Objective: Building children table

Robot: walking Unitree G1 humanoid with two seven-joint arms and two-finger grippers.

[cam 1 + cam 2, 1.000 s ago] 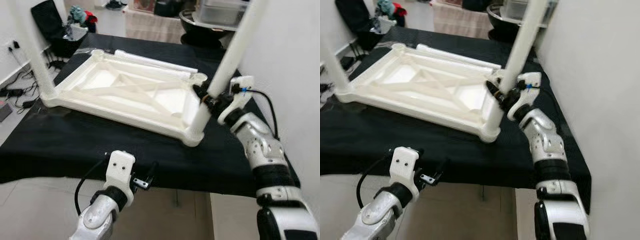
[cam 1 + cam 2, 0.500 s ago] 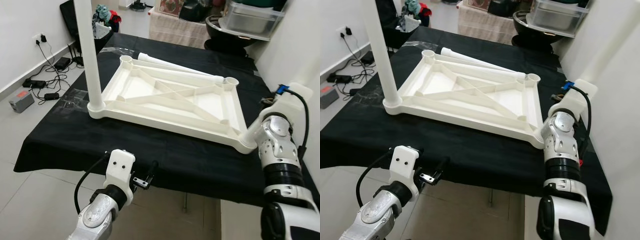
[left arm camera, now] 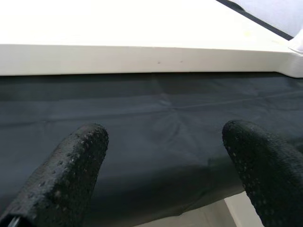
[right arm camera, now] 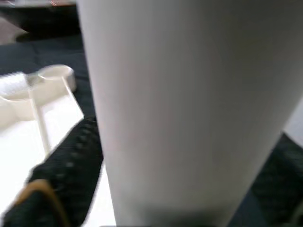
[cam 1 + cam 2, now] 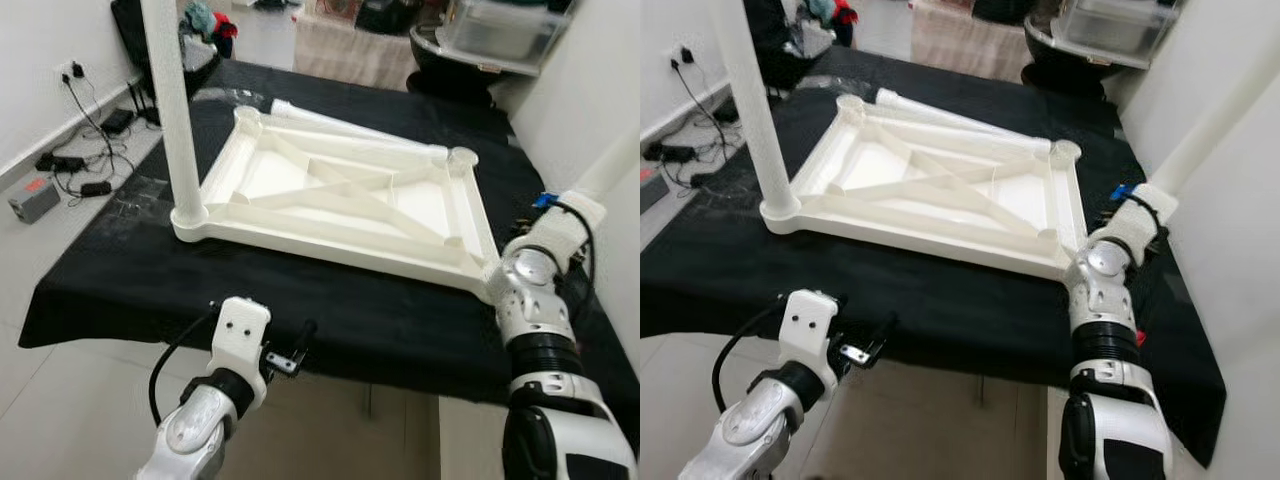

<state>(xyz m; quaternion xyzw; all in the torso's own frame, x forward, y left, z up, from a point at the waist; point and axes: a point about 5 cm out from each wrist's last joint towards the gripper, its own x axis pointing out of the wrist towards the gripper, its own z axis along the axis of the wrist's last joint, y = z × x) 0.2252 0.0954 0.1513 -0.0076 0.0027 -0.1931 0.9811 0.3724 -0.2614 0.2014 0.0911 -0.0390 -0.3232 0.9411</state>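
Presently, the right gripper's fingers (image 4: 66, 165) are closed around a white table leg (image 4: 189, 109); one black finger lies flat against the tube, which slants up towards 1 o'clock from the frame's near right corner. The right gripper (image 5: 548, 225) sits at 3 o'clock of the scene, just beside that corner. The left gripper (image 3: 163, 170) hangs below the worktop's near edge at 7 o'clock, fingers spread and holding nothing.

The upturned white table top (image 5: 340, 200) rests on the black-covered worktop (image 5: 120, 290). One leg (image 5: 170, 100) stands upright in the near left socket. A further loose leg (image 5: 960, 118) lies along the far edge. The far right socket (image 5: 461, 157) is open. Assessment: one leg seated, one in hand and seemingly not yet upright, the far corners outstanding.
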